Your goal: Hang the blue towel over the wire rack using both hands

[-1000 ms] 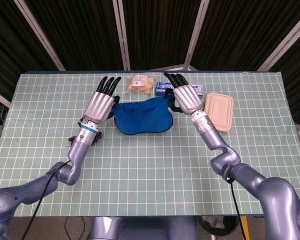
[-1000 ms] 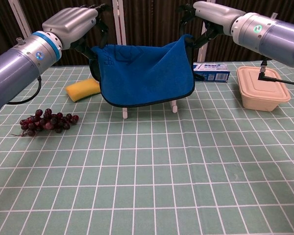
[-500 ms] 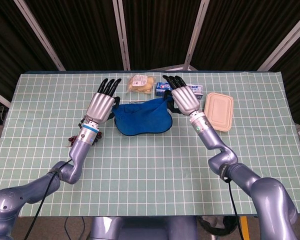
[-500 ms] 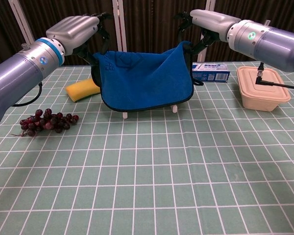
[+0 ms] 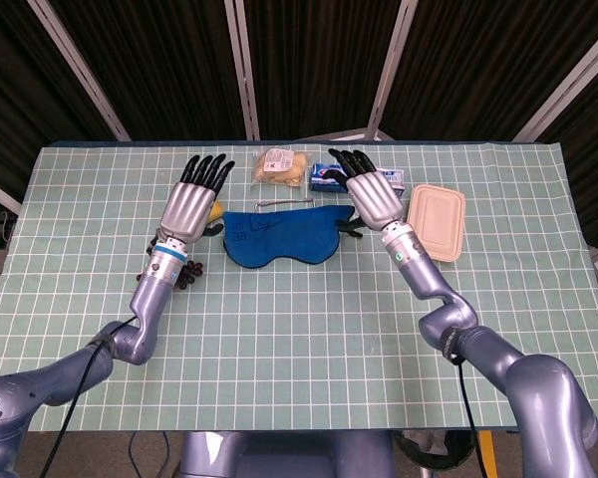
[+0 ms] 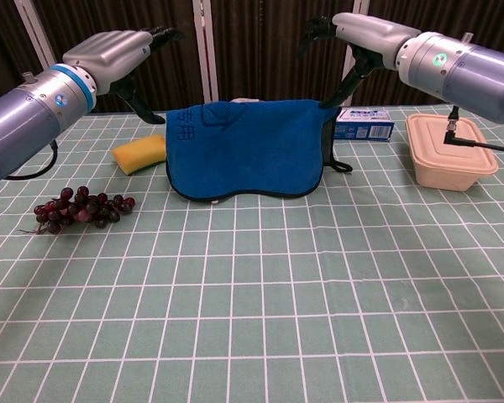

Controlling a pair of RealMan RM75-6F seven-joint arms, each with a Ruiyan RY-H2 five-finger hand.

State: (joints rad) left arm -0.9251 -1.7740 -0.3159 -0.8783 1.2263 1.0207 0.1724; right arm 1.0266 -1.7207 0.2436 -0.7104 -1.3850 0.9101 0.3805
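Towel [image 6: 245, 149] hangs over the rack; left robot hand [image 6: 118, 52] and right robot hand [image 6: 365, 34] both released, fingers apart.

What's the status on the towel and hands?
Left hand open, clear of the blue towel. Right hand open, thumb down by towel's corner. Towel draped over the wire rack. Nothing in the way.
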